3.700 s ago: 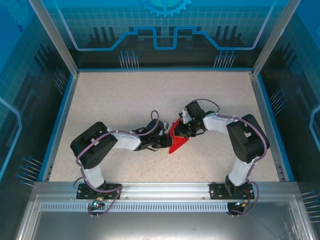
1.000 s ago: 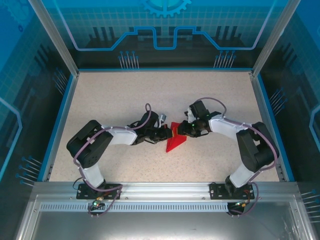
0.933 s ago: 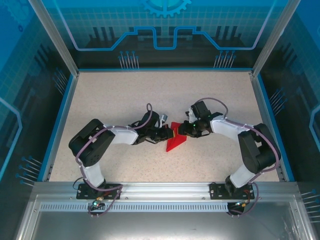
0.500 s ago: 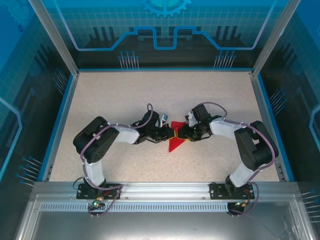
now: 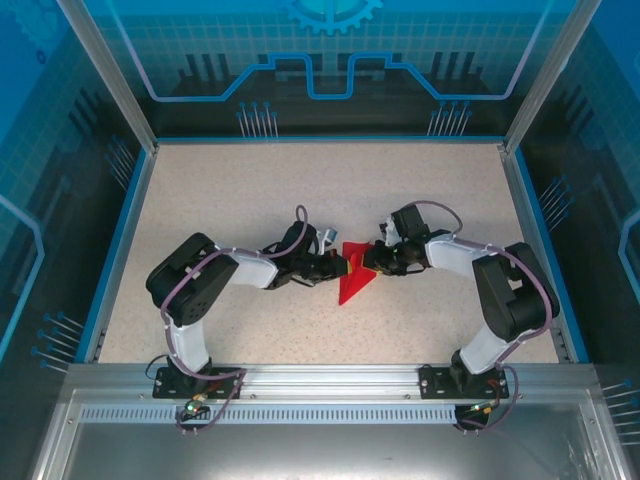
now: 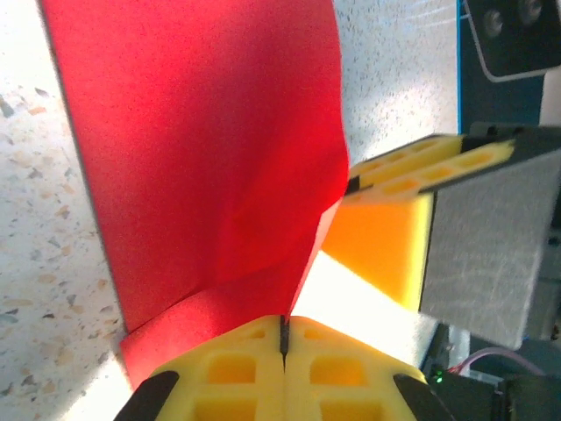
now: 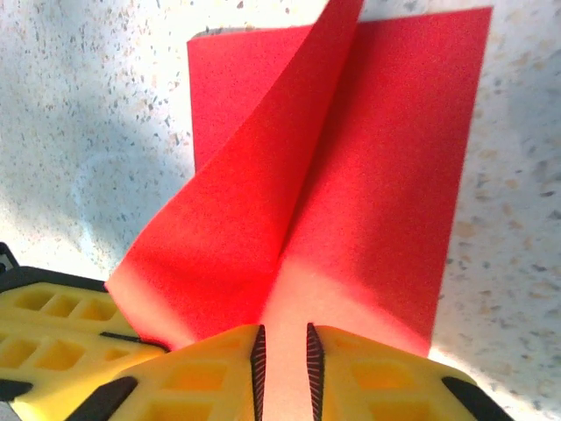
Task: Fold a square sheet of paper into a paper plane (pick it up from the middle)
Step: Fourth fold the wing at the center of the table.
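Left gripper (image 5: 341, 266) and right gripper (image 5: 368, 262) meet tip to tip over the red paper (image 5: 352, 285) in the top view. The paper sits about mid-table (image 5: 250, 190), well apart from every edge, with its pointed end toward the near edge. From this height neither pincer's opening can be read.

In the left wrist view, the left gripper (image 6: 285, 329) has its fingers pressed together to a hairline seam, and a corner of the paper (image 6: 202, 158) is caught in it. One flap curls up off the table. A finger of the right gripper (image 6: 386, 237) stands just beside that flap, which the overhead view does not resolve.

In the right wrist view, the right gripper (image 7: 282, 351) has its pads a narrow slit apart, with the paper (image 7: 351, 175) running into the slit. Whether they bite on it cannot be told. This view alone shows one layer lying flat on the table and another standing tilted above it along a centre fold.

The main risk is probably a tear, if the arms draw apart while both pincers grip such thin stock. If the right hold is loose, the raised flap may slip out and spring back. The crease could then land skewed. The fingertips are also close enough that they might knock together.
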You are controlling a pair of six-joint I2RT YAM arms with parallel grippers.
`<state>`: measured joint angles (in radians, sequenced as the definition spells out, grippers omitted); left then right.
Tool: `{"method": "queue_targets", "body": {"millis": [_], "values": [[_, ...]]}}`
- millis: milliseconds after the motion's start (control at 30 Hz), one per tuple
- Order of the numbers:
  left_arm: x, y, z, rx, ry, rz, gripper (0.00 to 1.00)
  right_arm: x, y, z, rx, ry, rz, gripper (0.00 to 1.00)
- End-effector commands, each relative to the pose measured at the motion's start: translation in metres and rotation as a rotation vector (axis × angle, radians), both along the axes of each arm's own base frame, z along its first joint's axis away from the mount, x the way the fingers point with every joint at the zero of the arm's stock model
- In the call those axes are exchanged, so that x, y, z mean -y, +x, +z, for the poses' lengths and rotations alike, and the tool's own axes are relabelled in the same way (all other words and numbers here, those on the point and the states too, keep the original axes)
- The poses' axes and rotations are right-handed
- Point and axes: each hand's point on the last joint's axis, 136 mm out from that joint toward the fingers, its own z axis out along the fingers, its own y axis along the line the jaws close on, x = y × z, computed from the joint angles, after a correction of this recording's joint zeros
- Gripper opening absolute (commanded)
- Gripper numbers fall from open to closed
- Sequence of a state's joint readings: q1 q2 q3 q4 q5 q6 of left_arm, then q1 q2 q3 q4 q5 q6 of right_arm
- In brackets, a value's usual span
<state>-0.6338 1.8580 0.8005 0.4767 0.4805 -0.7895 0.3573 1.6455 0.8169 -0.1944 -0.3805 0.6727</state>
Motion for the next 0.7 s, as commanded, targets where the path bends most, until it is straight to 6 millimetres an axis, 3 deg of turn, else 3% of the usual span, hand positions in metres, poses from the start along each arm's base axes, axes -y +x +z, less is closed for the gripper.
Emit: {"method": "queue_targets", "body": {"millis": [0,233,667], "values": [[0.012,-0.007,0.013,0.093,-0.001,-0.104,0.0,0.01,-0.005,-0.009,-0.053,-0.033,-0.034,0.17],[0.033,-0.012,0.014,0.122,0.007,-0.168,0.01,0.016,-0.016,-0.031,-0.136,-0.038,-0.074,0.12],[0.007,0.002,-0.01,0.054,0.091,0.053,0.04,0.02,-0.022,-0.037,-0.165,-0.082,-0.039,0.17]]}}
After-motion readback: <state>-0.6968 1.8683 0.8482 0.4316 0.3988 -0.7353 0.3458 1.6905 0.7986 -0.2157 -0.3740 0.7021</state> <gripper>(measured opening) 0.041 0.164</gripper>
